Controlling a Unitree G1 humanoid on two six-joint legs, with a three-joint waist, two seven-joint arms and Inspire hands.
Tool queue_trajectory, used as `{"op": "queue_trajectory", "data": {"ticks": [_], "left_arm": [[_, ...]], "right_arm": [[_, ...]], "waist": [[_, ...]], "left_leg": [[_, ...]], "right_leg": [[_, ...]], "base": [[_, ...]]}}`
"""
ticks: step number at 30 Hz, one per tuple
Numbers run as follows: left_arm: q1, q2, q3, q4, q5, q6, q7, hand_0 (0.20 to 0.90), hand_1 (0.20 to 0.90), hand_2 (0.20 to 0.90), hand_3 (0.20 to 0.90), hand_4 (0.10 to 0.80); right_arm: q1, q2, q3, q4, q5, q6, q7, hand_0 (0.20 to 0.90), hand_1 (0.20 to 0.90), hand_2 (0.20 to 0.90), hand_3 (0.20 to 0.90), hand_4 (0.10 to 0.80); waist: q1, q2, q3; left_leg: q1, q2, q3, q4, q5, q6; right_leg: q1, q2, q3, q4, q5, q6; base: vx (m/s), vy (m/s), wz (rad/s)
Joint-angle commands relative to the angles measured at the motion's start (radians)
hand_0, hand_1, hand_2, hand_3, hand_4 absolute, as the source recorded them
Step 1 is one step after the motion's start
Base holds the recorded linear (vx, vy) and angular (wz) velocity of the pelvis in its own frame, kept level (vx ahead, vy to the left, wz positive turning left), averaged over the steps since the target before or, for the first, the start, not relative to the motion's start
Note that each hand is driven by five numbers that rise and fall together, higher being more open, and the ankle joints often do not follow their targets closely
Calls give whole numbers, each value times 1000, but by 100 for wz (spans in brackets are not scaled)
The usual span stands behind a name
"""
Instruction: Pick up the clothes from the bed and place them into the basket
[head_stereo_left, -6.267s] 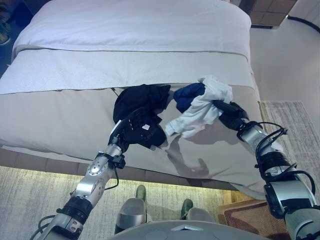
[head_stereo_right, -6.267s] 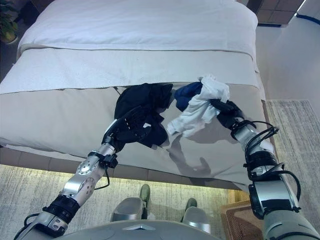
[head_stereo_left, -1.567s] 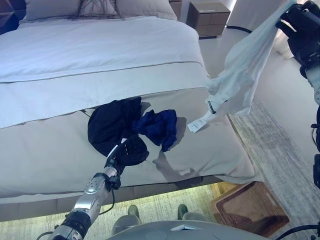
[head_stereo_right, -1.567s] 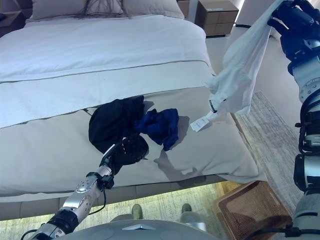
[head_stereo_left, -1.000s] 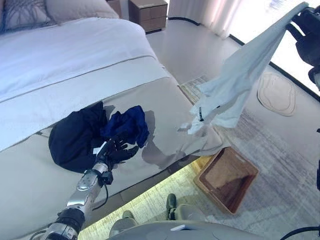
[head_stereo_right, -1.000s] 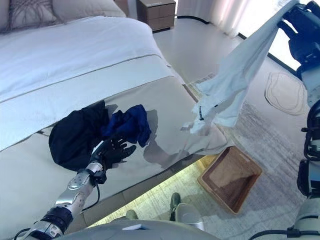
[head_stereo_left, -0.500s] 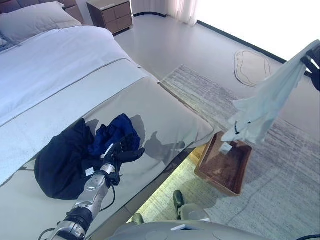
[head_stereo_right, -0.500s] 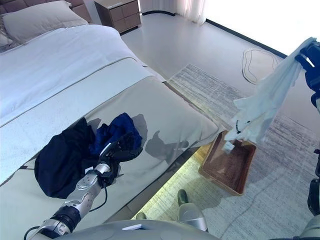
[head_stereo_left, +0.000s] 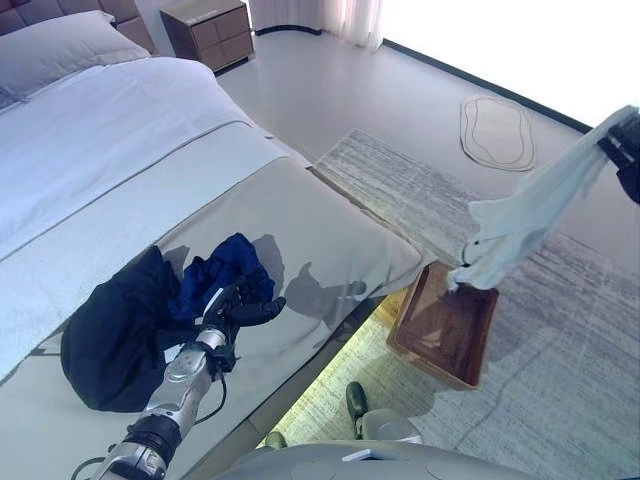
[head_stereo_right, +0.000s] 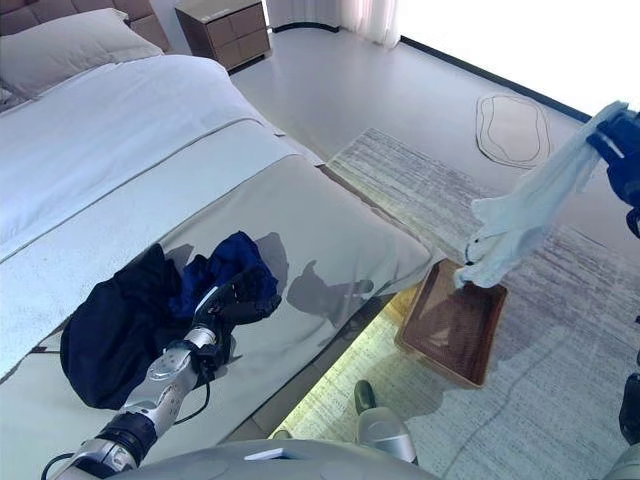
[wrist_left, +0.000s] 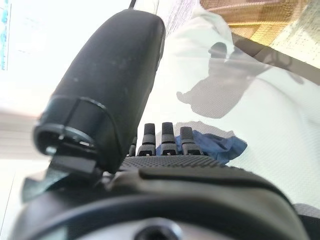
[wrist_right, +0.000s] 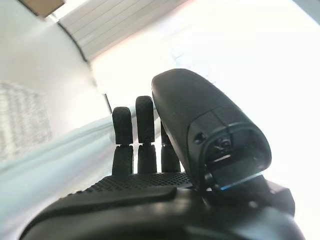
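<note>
A black garment (head_stereo_left: 110, 340) and a blue garment (head_stereo_left: 222, 270) lie bunched together on the bed (head_stereo_left: 330, 235), where the left hand (head_stereo_left: 247, 303) hovers over the blue one with fingers relaxed. Beside the bed on the rug (head_stereo_left: 560, 380), a brown basket (head_stereo_left: 400, 345) sits on the floor. Above it, the right hand (head_stereo_right: 620, 150), fingers clenched on the cloth, dangles a white garment (head_stereo_left: 525, 225).

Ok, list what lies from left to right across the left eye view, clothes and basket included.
black garment → left hand, hovering over the blue garment → basket on the floor → white garment hanging from the right hand.
</note>
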Motion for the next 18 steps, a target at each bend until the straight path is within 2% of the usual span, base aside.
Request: {"op": "queue_trajectory", "data": {"ticks": [1, 11, 18], "left_arm": [[-14, 36, 7, -51, 14, -65, -36, 900, 900, 900, 900, 800], [-21, 28, 2, -88, 11, -80, -41, 900, 900, 900, 900, 800], [-32, 26, -18, -102, 20, -74, -42, 900, 900, 900, 900, 800]], "right_arm": [[-46, -5, -107, -30, -24, -86, 46, 300, 300, 300, 200, 100], [72, 130, -133, -51, -62, -133, 27, 300, 300, 300, 200, 100], [104, 165, -144, -59, -66, -157, 33, 300, 300, 300, 200, 100]], "waist": [[-1, -27, -78], [-26, 8, -46], [-40, 27, -39]], "left_leg": [[-68, -14, 5, 128, -103, -2], [-69, -4, 35, 128, -108, -3], [-64, 1, 51, 99, -97, -8]], "right_leg": [[1, 7, -21, 73, -59, 15], [-21, 4, -13, 58, -42, 18], [-25, 9, -13, 43, -36, 22]], "base": [[-19, -69, -9], [-54, -59, -9], [-52, -47, -3]]}}
